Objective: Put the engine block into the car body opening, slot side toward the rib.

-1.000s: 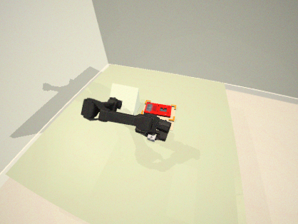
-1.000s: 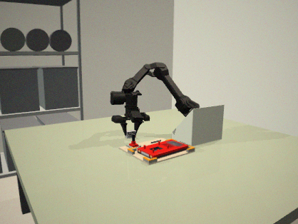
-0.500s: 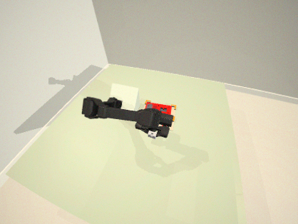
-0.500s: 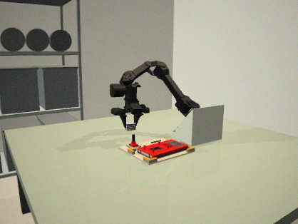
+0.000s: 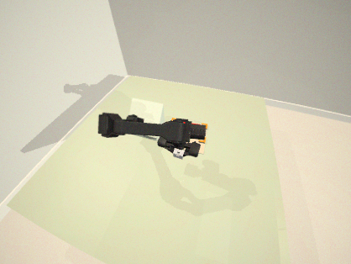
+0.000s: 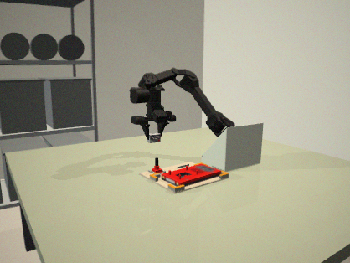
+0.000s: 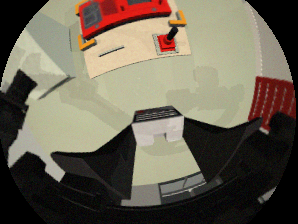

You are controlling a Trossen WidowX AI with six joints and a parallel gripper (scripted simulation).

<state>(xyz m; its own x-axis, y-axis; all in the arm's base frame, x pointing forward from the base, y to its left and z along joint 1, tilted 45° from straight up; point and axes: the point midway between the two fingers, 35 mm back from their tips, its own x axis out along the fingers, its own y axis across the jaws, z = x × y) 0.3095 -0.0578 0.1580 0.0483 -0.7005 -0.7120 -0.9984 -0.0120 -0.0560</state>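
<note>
My gripper [image 5: 179,152] [image 6: 154,136] [image 7: 156,121] is shut on the engine block [image 5: 178,154] [image 6: 154,139] [image 7: 158,131], a light grey block with a dark ribbed top and a notch in its lower edge. It holds the block in the air, above the table beside the board with the red stand with a black post [image 6: 156,168] [image 7: 167,43]. The red car body [image 6: 201,172] [image 7: 125,16] lies on the tan board [image 7: 112,64] between orange corner brackets. A dark opening [image 6: 182,174] shows in its top in the exterior view. The arm hides most of the car body in the top view. The rib cannot be made out.
A thin dark slot [image 7: 111,51] is in the board beside the car body. Several short red pegs rise around the opening in the exterior view. A pale wedge-shaped block [image 5: 147,108] [image 6: 244,146] stands behind the car body, near the arm's base. Shelves [image 6: 46,62] stand beyond the table.
</note>
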